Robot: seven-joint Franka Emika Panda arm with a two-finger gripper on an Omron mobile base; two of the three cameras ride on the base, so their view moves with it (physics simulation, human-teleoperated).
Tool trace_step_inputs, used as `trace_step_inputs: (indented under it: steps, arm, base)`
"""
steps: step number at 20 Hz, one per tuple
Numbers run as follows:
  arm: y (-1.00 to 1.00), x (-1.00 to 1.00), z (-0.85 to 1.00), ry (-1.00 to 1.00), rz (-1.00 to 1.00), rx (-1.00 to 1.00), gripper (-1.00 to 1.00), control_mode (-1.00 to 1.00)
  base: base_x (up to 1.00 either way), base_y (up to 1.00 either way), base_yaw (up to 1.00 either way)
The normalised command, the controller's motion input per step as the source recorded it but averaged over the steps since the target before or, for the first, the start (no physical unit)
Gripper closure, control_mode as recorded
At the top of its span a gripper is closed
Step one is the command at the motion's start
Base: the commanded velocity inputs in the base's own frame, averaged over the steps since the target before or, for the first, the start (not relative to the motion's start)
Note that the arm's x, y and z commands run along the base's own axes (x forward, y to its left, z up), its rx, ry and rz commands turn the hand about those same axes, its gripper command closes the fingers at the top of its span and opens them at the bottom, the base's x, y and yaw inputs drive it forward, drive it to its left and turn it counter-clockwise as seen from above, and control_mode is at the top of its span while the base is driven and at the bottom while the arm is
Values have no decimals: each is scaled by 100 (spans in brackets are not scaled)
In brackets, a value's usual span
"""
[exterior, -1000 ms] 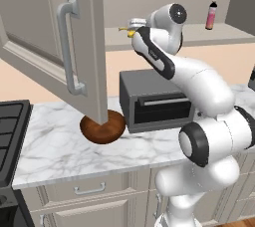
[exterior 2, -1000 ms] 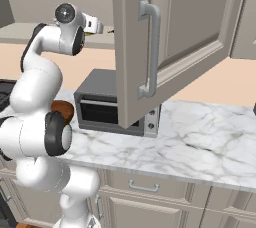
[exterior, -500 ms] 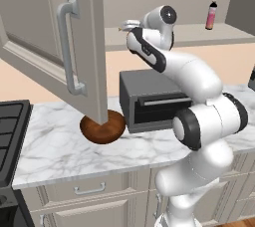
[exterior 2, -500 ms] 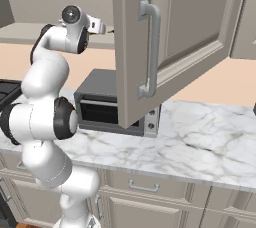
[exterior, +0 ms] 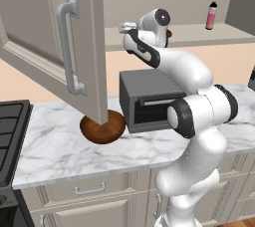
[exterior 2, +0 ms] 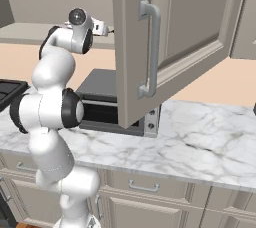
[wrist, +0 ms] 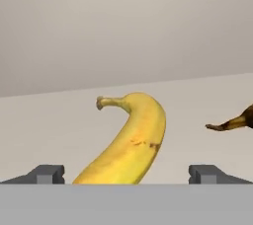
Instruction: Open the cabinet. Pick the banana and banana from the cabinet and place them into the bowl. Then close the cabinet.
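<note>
Two bananas, yellow banana point(wrist: 129, 142) (between wide jaws) and brown banana point(wrist: 232, 123), inside cabinet point(exterior: 74, 47).

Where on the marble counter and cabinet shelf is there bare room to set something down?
Free: marble counter right of the grey oven; shelf between oven-side arm and pink bottle. Crowded: bowl under the open door; yellow banana between pincer fingertips.

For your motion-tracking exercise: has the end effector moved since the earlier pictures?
Yes. In the left base view the end effector has shifted left, away from the pink bottle and toward the open cabinet door.
</note>
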Motion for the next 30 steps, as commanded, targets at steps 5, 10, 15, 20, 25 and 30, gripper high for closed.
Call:
trace_step_inputs:
  steps: [5, 10, 15, 20, 25, 30]
  arm:
    - [18, 49, -24, 5, 0, 0, -100, -100]
    - [25, 37, -31, 4, 0, 0, -100, -100]
    - [27, 17, -33, 6, 0, 0, 100, -100]
    - [0, 0, 0, 0, 0, 0, 100, -100]
    - [1, -37, 0, 0, 0, 0, 100, -100]
    - [17, -95, -11, 0, 1, 0, 100, -100]
  base:
    - [0, 0, 0]
    - [0, 0, 0]
    - [0, 0, 0]
    - [0, 0, 0]
    - [0, 0, 0]
    - [0, 0, 0]
